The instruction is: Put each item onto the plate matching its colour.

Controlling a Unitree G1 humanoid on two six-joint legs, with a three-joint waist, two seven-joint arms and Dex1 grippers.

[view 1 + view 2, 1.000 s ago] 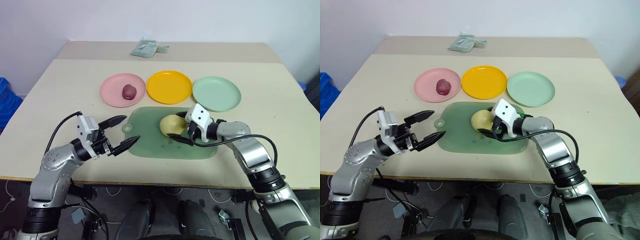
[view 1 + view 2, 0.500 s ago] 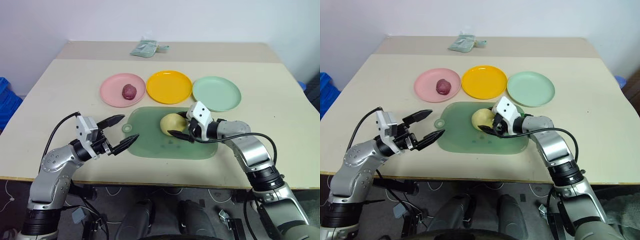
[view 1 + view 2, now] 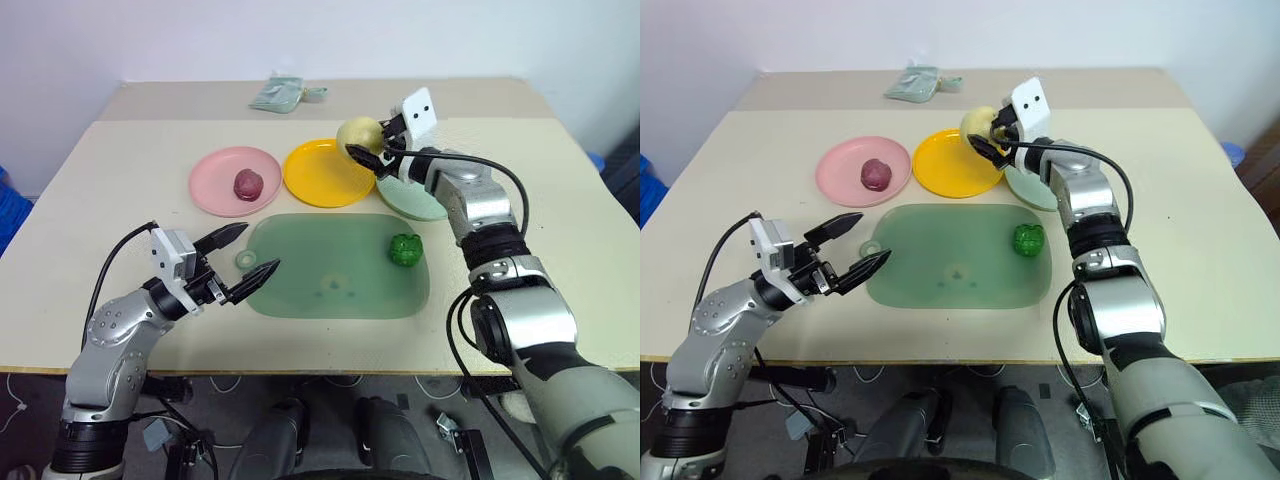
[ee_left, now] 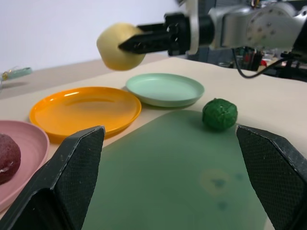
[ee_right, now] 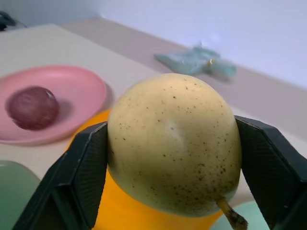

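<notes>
My right gripper [image 3: 366,146] is shut on the pale yellow pear [image 5: 172,143] and holds it in the air over the far right edge of the yellow-orange plate [image 3: 325,175]. The dark red-purple round item [image 3: 248,183] lies on the pink plate [image 3: 215,185]. My right arm partly covers the mint green plate [image 3: 410,203]. The bumpy dark green item [image 3: 404,249] rests on the right part of the translucent green tray [image 3: 330,290]. At the tray's left edge my left gripper [image 3: 259,247] hangs open, holding nothing.
A small grey-green packet [image 3: 275,95] lies at the far side of the table. The three plates stand in a row behind the tray. Bare tabletop [image 3: 560,200] stretches out on both sides of the plates and tray.
My right gripper has shut on the pear, lifted it off the tray and carried it up and away toward the yellow plate. The green item now shows on the tray. The left gripper stayed put.
</notes>
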